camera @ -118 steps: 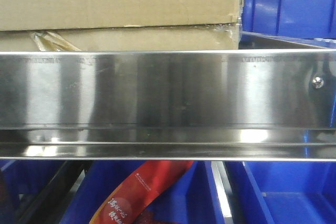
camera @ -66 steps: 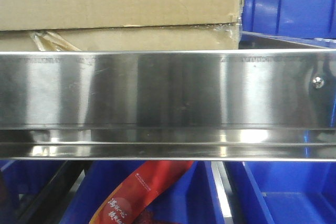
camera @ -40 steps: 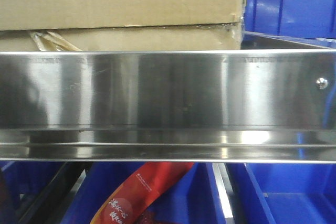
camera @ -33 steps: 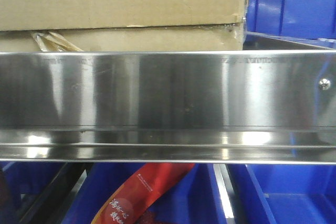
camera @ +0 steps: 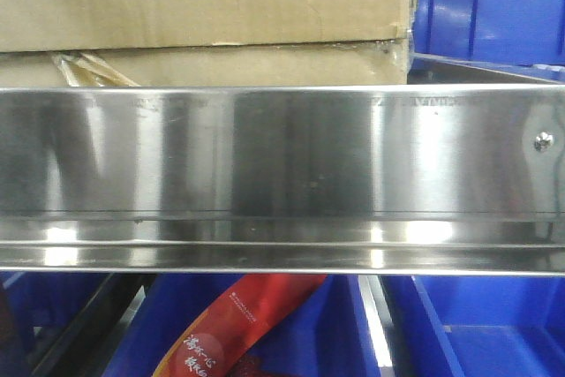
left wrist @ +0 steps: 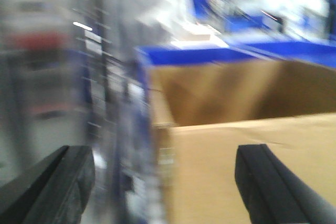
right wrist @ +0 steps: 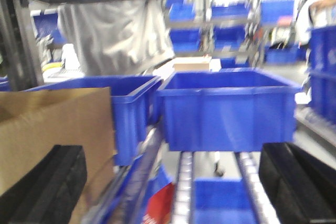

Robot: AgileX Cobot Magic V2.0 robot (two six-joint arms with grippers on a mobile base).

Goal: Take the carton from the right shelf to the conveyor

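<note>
The brown carton (camera: 203,6) rests on the steel shelf (camera: 282,165), behind its wide front rail, with a wad of tan tape (camera: 88,70) at its bottom edge. In the blurred left wrist view the carton (left wrist: 236,150) fills the right half. My left gripper (left wrist: 163,182) is open, its right finger (left wrist: 268,182) in front of the carton's face, its left finger (left wrist: 58,182) off its left edge. My right gripper (right wrist: 173,187) is open with nothing between its jaws, and the carton (right wrist: 58,124) lies at its left finger. The conveyor is out of view.
Blue plastic bins (camera: 485,6) stand right of the carton and below the shelf (camera: 494,324). A red packet (camera: 234,324) lies in a lower bin. More blue bins (right wrist: 226,108) sit ahead of the right gripper on roller rails (right wrist: 184,192). A person in white (right wrist: 115,35) stands beyond.
The front view has shifted slightly: the carton's right edge and the rail's screw head sit a little further right than before. Reflections on the rail have moved.
</note>
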